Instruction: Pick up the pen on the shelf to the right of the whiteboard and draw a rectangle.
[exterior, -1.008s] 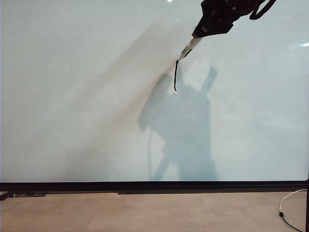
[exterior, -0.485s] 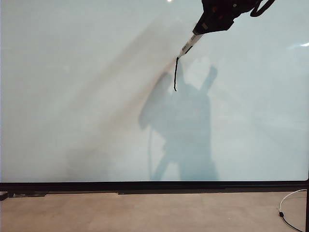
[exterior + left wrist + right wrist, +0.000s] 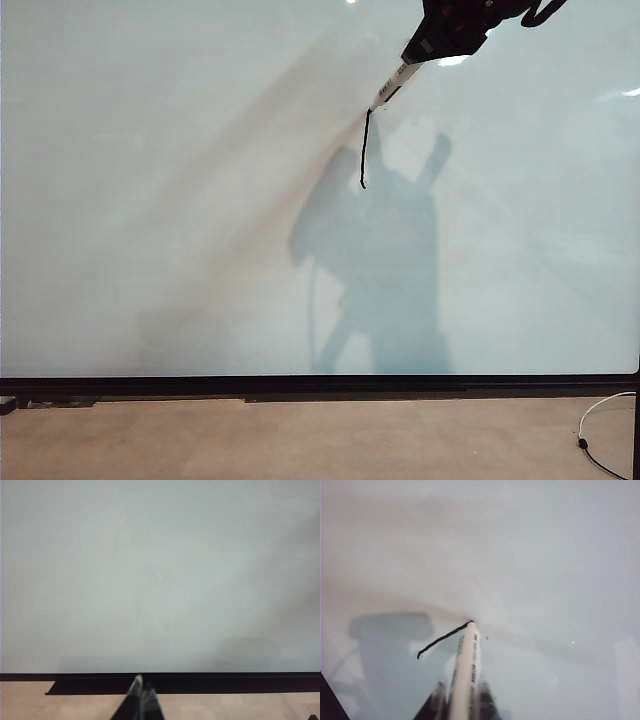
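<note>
From my station I see the right end effector (image 3: 408, 58) at the top of the exterior view, right of centre, pinching the pen (image 3: 391, 87) between its fingers so that the white barrel slants down and to the left. The pen's black tip touches the whiteboard (image 3: 150, 200) at the upper end of a single short black stroke (image 3: 364, 150), which runs nearly straight down the board; so far that stroke is the only side of the rectangle on the glossy surface. My right wrist camera shows the same barrel (image 3: 465, 675) held between the dark fingers (image 3: 438, 700), its tip on the stroke. The left end effector (image 3: 142, 692) sits low in front of the board's black lower frame (image 3: 200, 676), well away from the stroke, fingertips pressed together and holding nothing.
</note>
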{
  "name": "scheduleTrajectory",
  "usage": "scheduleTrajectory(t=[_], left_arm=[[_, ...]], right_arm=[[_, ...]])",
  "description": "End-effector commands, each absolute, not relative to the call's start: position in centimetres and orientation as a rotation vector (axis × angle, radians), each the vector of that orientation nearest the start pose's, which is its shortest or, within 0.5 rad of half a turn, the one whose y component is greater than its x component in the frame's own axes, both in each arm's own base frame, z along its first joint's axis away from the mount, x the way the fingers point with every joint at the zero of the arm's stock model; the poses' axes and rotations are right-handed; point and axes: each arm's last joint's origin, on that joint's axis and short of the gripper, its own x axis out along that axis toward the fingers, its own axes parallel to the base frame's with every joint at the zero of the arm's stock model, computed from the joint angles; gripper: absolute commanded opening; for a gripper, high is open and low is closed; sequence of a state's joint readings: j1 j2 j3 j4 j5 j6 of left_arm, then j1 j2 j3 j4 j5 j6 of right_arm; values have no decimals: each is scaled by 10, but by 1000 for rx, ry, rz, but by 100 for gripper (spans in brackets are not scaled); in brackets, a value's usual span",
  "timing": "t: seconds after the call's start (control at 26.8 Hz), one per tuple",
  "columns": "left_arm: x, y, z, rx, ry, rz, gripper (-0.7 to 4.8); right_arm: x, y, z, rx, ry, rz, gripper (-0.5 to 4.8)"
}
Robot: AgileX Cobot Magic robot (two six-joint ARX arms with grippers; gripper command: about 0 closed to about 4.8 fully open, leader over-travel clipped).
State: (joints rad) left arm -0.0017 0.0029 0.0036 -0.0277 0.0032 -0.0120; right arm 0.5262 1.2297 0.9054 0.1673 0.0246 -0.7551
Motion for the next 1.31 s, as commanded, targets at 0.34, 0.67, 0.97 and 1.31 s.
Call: scheduleTrajectory(t=[0.34,0.67,0.97,1.31], left_arm=[[97,0,163,-8,18,-5,-4],[98,0,163,-8,18,-5,-4],[97,0,163,-8,18,-5,-4],[97,0,163,-8,18,-5,-4]], right_arm=[[236,144,314,-788,-27,569,-6],[229,151,308,-771,-9,590,-6],[214,149,302,-560,-101,511,-6],[215,136,292,-371,-104,513,-6]])
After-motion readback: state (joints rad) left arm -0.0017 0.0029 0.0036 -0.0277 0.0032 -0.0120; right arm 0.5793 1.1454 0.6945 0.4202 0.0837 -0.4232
